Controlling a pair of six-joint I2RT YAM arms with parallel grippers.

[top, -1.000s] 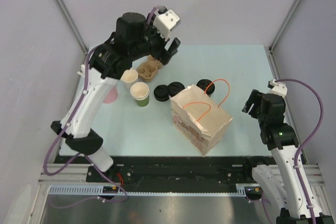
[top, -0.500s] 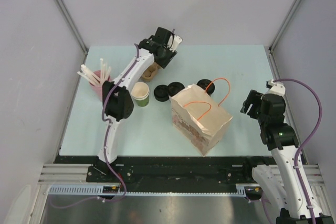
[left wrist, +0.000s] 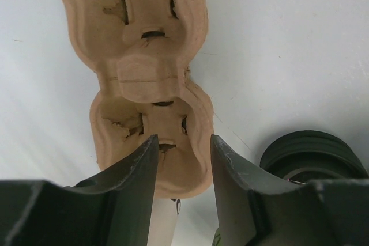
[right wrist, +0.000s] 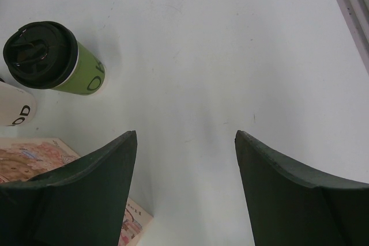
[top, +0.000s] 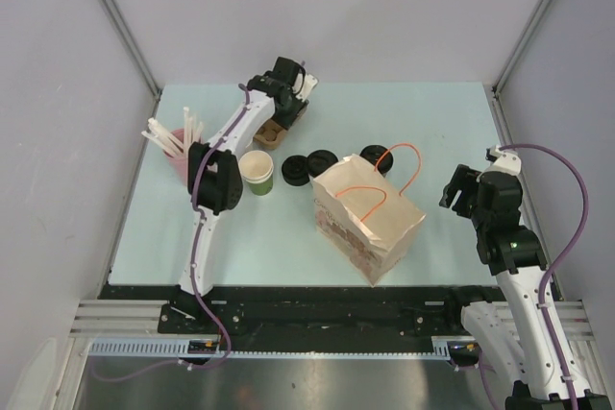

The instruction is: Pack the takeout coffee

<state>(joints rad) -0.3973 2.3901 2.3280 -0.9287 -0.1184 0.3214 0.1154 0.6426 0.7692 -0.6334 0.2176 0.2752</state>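
While left claw (left wrist: 183,139) straddles carrier (left wrist: 147,79), grip unclear, black lid (left wrist: 308,152) beside, right claw (right wrist: 185,133) released

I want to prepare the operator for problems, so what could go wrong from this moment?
1. The left gripper straddles only the near end of the pulp carrier; pinched there, the soft wall could tear or the carrier could tilt.
2. A black lid sits close beside one finger; a sideways move may knock it.
3. The paper bag stands unheld, with the right gripper open and apart from it; a cup lowered in could tip it.
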